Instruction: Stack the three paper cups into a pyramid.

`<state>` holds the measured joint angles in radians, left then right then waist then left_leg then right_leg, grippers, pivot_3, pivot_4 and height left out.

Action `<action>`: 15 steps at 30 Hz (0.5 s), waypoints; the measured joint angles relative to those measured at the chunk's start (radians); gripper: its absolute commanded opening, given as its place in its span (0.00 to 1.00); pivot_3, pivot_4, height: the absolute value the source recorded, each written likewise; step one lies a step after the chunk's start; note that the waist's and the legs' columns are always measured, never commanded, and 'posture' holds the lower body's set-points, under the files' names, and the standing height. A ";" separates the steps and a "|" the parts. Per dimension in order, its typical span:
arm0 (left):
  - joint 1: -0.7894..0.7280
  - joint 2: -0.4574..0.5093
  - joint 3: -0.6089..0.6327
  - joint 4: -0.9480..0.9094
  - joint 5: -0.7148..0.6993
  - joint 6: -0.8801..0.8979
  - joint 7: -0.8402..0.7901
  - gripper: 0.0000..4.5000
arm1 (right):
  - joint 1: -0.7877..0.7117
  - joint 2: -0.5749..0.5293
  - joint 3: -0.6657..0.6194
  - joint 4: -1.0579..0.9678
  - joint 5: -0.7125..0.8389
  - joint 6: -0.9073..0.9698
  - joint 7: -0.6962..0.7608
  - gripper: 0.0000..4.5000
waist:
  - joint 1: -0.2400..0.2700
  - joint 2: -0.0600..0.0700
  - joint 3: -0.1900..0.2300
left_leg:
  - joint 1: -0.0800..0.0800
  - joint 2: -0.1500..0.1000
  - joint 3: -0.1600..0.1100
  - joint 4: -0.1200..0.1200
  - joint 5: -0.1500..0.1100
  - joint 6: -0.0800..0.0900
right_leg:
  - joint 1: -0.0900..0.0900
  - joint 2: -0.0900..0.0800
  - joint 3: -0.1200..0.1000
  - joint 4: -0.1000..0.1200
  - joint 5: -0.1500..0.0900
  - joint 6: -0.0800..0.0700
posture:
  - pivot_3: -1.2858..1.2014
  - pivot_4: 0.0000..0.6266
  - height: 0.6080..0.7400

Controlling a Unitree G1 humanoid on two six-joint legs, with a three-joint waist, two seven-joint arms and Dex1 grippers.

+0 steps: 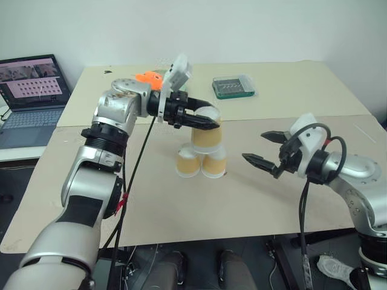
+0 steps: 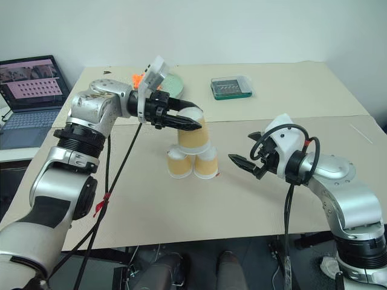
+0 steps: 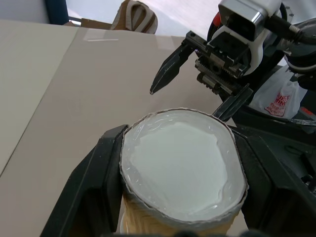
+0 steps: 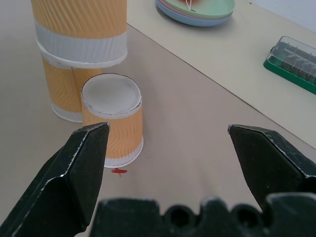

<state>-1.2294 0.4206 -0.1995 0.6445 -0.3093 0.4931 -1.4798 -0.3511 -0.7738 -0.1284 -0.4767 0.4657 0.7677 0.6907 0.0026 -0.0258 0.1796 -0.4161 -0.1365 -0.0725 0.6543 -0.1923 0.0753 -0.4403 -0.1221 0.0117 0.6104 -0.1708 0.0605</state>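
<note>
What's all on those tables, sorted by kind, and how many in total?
Small tan paper cups: 3 (top, bottom two)
Green plastic case with clear lid: 1
Open laptop: 1
Stack of plates: 1
Orange toy: 1
Total: 7

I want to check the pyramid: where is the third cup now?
In the left eye view the third cup is near the table's middle, upside down just above the two bottom cups, with the left hand shut on it.
</note>
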 measured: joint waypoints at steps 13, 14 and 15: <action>0.019 -0.014 -0.008 0.005 0.048 -0.033 -0.002 0.56 | 0.000 0.000 0.000 -0.003 0.012 0.000 0.003 1.00 | 0.001 0.000 0.000 | -0.001 0.000 0.000 0.004 -0.002 0.002 | 0.001 0.000 0.000 0.000 0.000 0.001 | 0.52 0.24 1.00; 0.019 -0.015 -0.008 0.007 0.050 -0.033 -0.002 0.56 | 0.001 0.000 0.000 -0.004 0.012 0.000 0.003 1.00 | 0.001 0.000 0.000 | -0.001 0.000 0.000 0.004 -0.002 0.002 | 0.001 0.000 0.000 0.000 0.000 0.001 | 0.52 0.24 1.00; 0.018 -0.017 -0.008 0.012 0.053 -0.034 -0.002 0.56 | 0.002 0.000 -0.001 -0.006 0.014 0.000 0.002 1.00 | 0.001 0.000 0.000 | -0.001 0.000 0.000 0.004 -0.002 0.002 | 0.001 0.000 0.000 0.000 0.000 0.001 | 0.52 0.24 1.00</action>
<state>-1.2111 0.4033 -0.2075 0.6570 -0.2564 0.4594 -1.4821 -0.3489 -0.7737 -0.1291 -0.4825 0.4801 0.7678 0.6931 0.0034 -0.0258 0.1796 -0.4170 -0.1365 -0.0725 0.6588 -0.1939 0.0777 -0.4393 -0.1220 0.0115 0.6107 -0.1705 0.0611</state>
